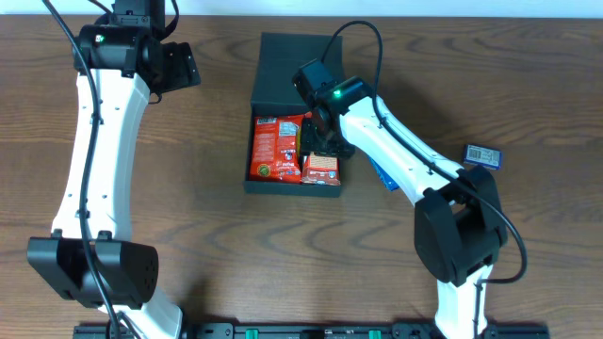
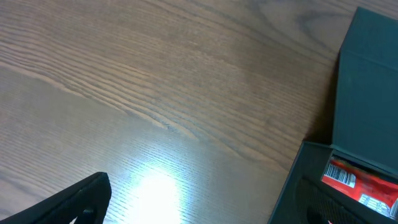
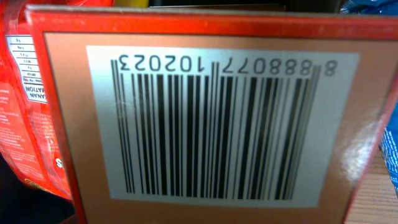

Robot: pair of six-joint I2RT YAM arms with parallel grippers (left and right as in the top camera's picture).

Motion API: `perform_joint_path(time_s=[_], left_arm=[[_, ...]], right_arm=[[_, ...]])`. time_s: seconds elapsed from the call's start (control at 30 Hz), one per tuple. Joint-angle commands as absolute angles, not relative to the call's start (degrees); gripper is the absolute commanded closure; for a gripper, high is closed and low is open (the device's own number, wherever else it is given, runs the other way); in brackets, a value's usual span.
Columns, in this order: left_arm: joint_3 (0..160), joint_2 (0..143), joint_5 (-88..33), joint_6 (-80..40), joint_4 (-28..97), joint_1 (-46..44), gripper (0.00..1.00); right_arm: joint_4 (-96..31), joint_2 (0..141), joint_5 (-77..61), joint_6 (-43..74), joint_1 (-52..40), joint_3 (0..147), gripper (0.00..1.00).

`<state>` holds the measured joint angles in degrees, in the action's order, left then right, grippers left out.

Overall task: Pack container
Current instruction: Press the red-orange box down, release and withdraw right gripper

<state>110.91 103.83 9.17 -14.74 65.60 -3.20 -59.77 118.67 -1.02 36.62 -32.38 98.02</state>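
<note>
The black container (image 1: 283, 56) lies open at the table's middle, its flap lid folded flat to the far side. A red snack packet (image 1: 274, 146) lies in its left half and a small red carton (image 1: 321, 169) in its near right corner. My right gripper (image 1: 317, 141) is down inside the container on the carton. The carton's barcode face (image 3: 217, 124) fills the right wrist view and hides the fingers. My left gripper (image 1: 175, 66) is open and empty over bare table at the far left. The container's edge (image 2: 364, 81) shows at the right of the left wrist view.
A blue packet (image 1: 483, 155) lies on the table at the right. Another blue packet (image 1: 382, 175) lies partly under my right arm, beside the container. The table is dark wood (image 2: 155, 93) with a bright glare patch.
</note>
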Motion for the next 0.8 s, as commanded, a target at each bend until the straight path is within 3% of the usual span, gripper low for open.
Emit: perform_joint_path(time_s=[0.0,0.07,0.13,0.17,0.4,0.43,0.47,0.5,0.53,0.57,0.6,0.77], left_arm=[[110.63,104.27,8.93,-14.35,65.78,-3.03,0.05],[110.63,104.27,8.93,-14.37,65.78,-3.03,0.05],[110.63,104.27,8.93,-14.37,65.76,-3.03,0.05],[110.63,104.27,8.93,-14.37,65.76,-3.03,0.05],[110.63,104.27,8.93,-14.35,65.78,-3.03,0.05],[110.63,104.27,8.93,-14.37,65.78,-3.03,0.05],[110.63,104.27,8.93,-14.37,65.78,-3.03,0.05],[110.63,104.27,8.93,-14.35,65.78,-3.03,0.05],[110.63,104.27,8.93,-14.35,65.8,-3.03,0.05],[110.63,104.27,8.93,-14.35,65.8,-3.03,0.05],[110.63,104.27,8.93,-14.35,65.8,-3.03,0.05],[110.63,104.27,8.93,-14.37,65.76,-3.03,0.05]], right_arm=[[-60.34,118.26,-0.23,35.35,-32.67,97.38,0.43],[-60.62,118.26,-0.25,34.3,-32.67,97.38,0.3],[-60.58,118.26,-0.25,33.01,-32.67,97.38,0.04],[-60.49,118.24,-0.3,32.53,-32.67,97.43,0.01],[-63.83,115.52,0.95,30.63,-31.05,105.93,0.02],[-63.94,114.83,1.76,29.65,-30.79,107.39,0.08],[-64.03,114.21,2.48,28.6,-30.55,108.6,0.2],[-64.07,113.43,3.44,27.9,-30.2,109.73,0.42],[-64.03,112.79,3.77,27.73,-29.89,110.04,0.72],[-64.03,112.44,3.81,27.75,-29.54,110.04,0.94],[-64.36,112.42,3.51,27.31,-29.26,110.02,0.98],[-62.63,114.69,-7.14,20.56,-27.73,104.53,0.99]])
